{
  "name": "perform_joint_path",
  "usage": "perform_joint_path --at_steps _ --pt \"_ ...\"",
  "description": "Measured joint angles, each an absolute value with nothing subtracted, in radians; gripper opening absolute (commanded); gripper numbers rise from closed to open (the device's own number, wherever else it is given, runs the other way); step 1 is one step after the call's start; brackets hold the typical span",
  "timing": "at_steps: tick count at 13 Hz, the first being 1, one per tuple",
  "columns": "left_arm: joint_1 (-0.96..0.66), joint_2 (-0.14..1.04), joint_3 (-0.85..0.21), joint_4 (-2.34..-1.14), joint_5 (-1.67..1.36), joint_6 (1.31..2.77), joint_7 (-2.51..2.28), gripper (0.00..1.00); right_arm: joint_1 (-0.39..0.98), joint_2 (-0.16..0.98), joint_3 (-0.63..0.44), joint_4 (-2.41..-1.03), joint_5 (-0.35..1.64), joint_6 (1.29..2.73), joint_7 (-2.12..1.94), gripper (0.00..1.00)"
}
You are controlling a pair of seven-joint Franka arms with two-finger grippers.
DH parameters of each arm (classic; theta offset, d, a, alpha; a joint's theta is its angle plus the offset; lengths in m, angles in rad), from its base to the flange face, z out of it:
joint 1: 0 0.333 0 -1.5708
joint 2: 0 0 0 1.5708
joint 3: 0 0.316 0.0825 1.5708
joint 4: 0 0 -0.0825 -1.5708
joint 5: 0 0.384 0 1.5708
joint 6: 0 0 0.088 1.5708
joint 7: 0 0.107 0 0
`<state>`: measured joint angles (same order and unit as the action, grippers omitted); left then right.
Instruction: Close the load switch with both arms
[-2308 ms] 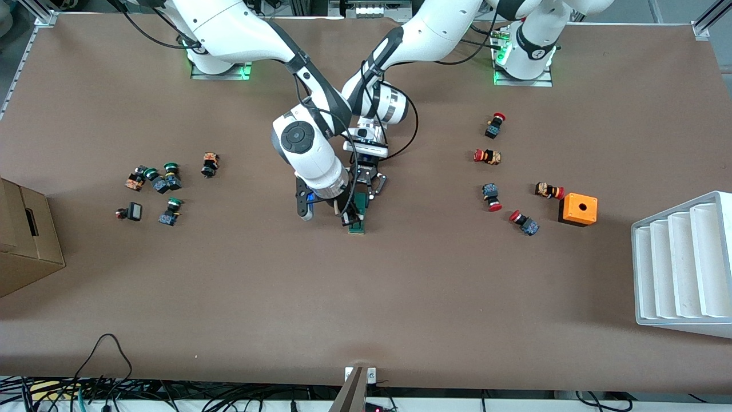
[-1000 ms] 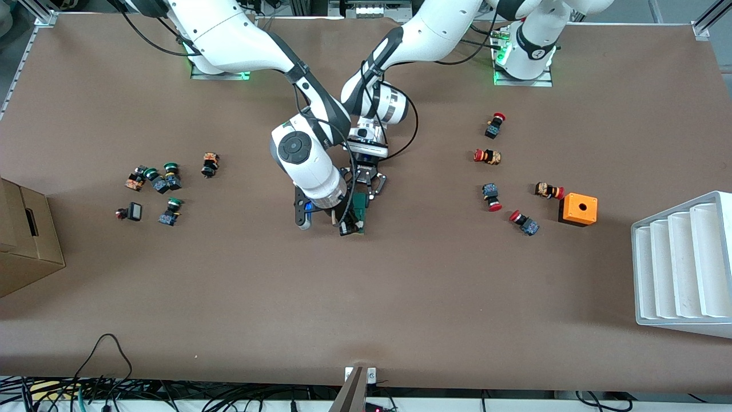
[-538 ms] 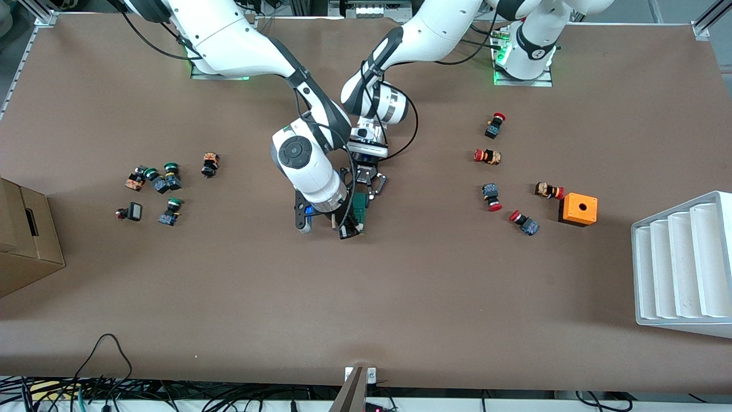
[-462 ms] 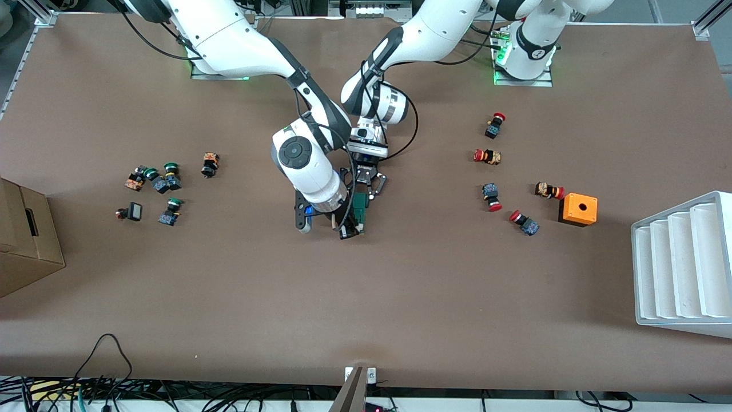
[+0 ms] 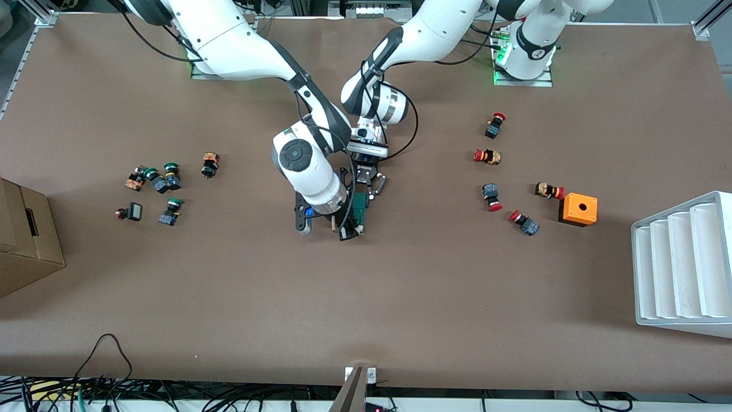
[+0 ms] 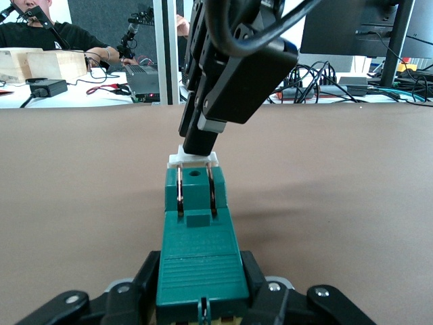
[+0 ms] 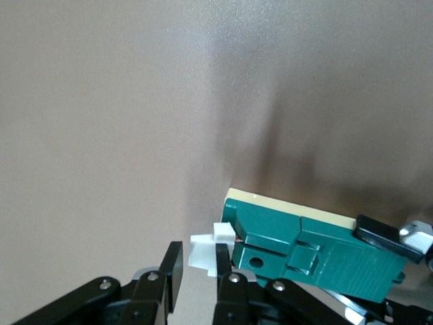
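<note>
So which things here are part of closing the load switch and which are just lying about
Part of the job:
load switch
left gripper, clamped on the switch's body
right gripper, fingers at its white end piece

Lying about:
orange box
red-capped buttons
green-capped buttons
cardboard box
white tray

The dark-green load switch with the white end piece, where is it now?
The load switch lies mid-table in the front view, gripped by the left gripper, with the right gripper at its white end.

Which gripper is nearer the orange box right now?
Left. The left gripper grips the load switch at mid-table; the right gripper sits at the switch's white end, slightly farther from the orange box.
</note>
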<state>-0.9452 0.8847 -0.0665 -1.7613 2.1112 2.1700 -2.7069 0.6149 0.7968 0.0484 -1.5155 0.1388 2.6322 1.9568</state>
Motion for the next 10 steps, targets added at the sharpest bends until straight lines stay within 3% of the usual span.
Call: perform_joint_path --at_steps 1,3,4,5,6,10 --pt "-0.945 0.885 -0.066 -1.761 2.111 2.17 -2.707 0.47 0.615 0.797 0.048 -1.515 0.139 2.632 1.957 0.27" --pt "-0.945 0.885 -0.066 -1.761 2.111 2.169 -2.707 0.47 0.615 0.797 0.048 -1.515 0.139 2.632 1.957 0.4" --pt "-0.946 0.885 -0.066 -1.761 2.111 2.169 -2.707 0.47 0.612 0.797 0.047 -1.512 0.139 2.624 1.957 0.69" --pt "-0.946 0.885 -0.066 -1.761 2.111 2.168 -2.707 0.47 0.606 0.796 0.046 -1.505 0.139 2.604 1.957 0.88" --pt "-0.946 0.886 -0.066 -1.761 2.111 2.167 -2.707 0.47 0.597 0.793 0.045 -1.488 0.139 2.575 1.956 0.98" --pt "-0.946 0.886 -0.066 -1.761 2.111 2.165 -2.707 0.47 0.536 0.708 0.042 -1.425 0.137 2.43 1.882 0.99"
